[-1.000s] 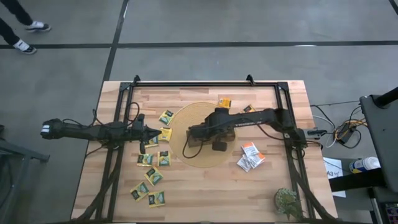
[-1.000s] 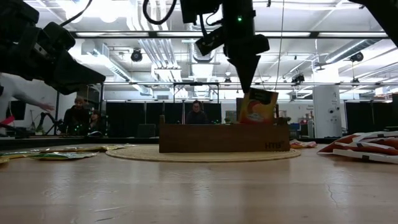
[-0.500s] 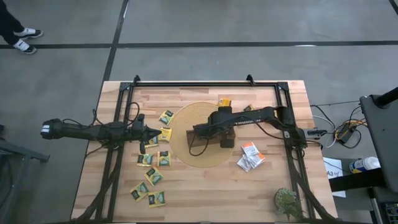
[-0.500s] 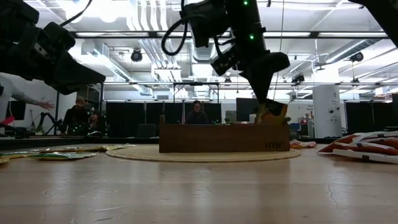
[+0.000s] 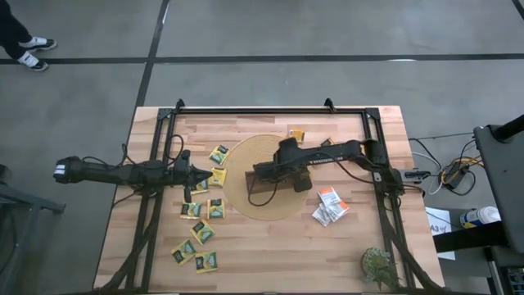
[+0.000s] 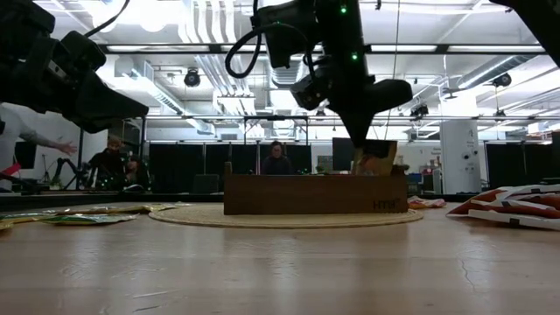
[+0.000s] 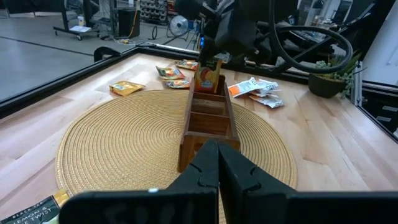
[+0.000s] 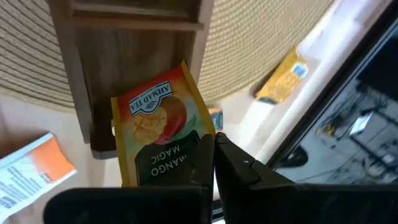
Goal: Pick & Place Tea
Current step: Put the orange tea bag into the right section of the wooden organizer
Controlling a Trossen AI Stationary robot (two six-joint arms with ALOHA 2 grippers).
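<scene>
— Two arms over the desk [image 5: 270,246]: where is the right gripper [image 8: 213,158]?

— Above the end compartment of the wooden tray [image 7: 207,121] on the round woven mat [image 7: 124,143], jaws clamped on an orange tea packet [image 8: 163,134] (mango, by its label), its lower edge down in that compartment.

— And the left gripper [image 7: 217,165]?

— Jaws closed on nothing, hanging beside the mat, above the yellow-green packets [image 5: 205,209]. White-and-orange packets [image 5: 330,205] lie on the mat's other side.
</scene>
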